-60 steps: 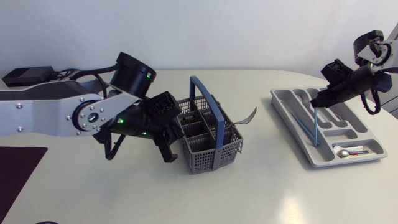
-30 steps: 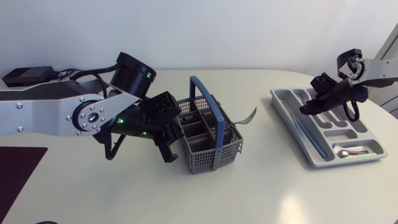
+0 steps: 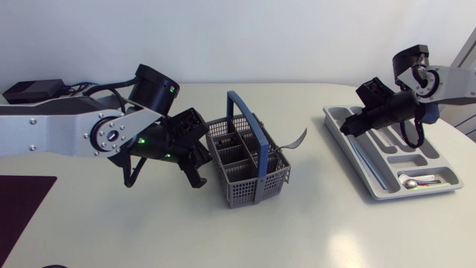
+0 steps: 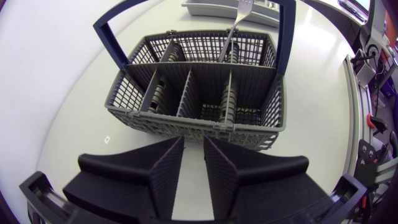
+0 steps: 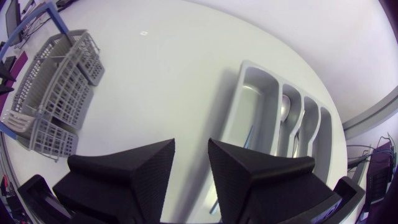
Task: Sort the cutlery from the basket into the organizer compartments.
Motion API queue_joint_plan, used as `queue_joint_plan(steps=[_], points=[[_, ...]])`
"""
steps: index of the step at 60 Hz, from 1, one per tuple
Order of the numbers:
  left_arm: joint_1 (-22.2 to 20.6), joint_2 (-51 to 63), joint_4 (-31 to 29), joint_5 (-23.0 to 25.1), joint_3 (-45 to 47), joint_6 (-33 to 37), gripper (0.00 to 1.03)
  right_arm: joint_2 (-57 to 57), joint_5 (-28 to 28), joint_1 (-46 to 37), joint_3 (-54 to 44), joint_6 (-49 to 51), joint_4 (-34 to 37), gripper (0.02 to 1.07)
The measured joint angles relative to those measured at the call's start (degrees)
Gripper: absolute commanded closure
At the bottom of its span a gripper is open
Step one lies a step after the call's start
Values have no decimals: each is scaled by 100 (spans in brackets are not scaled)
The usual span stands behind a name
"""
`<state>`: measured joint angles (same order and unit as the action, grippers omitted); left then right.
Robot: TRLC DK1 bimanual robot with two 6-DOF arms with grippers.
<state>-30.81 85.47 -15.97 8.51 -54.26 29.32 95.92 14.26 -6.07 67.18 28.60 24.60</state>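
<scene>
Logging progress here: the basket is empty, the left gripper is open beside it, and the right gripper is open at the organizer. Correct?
No: the basket is not empty. The left wrist view shows a fork standing in a far compartment. The left gripper is open beside the basket, and the right gripper is open at the organizer.
</scene>
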Motion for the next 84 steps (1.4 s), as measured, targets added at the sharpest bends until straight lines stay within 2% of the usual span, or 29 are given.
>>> queue_joint_plan(steps=[13, 24, 32, 39, 46, 61, 78, 84], points=[[35, 72, 46, 4, -2, 0, 78, -946, 87, 710, -844, -389, -173, 65], [363, 455, 96, 2, -76, 0, 80, -1290, 186, 1305, -1753, -658, -715, 102], [612, 734, 129, 46, -278, -109, 93, -1565, 243, 1611, -2194, -763, -1130, 102], [927, 1108, 133, 529, -662, -302, 100, -1840, 236, 2004, -2520, -763, -1473, 102], [1121, 1617, 136, 761, -1113, -457, 100, -1873, 190, 2208, -2629, -758, -1722, 102], [1073, 2253, 101, 866, -1611, -647, 100, -1902, -341, 2865, -2892, -737, -1971, 102], [988, 2741, -11, 859, -2269, -728, 100, -2100, -758, 3499, -2986, -741, -1860, 102], [925, 3012, -140, 855, -2669, -732, 100, -2225, -1040, 3963, -2986, -748, -1794, 102]])
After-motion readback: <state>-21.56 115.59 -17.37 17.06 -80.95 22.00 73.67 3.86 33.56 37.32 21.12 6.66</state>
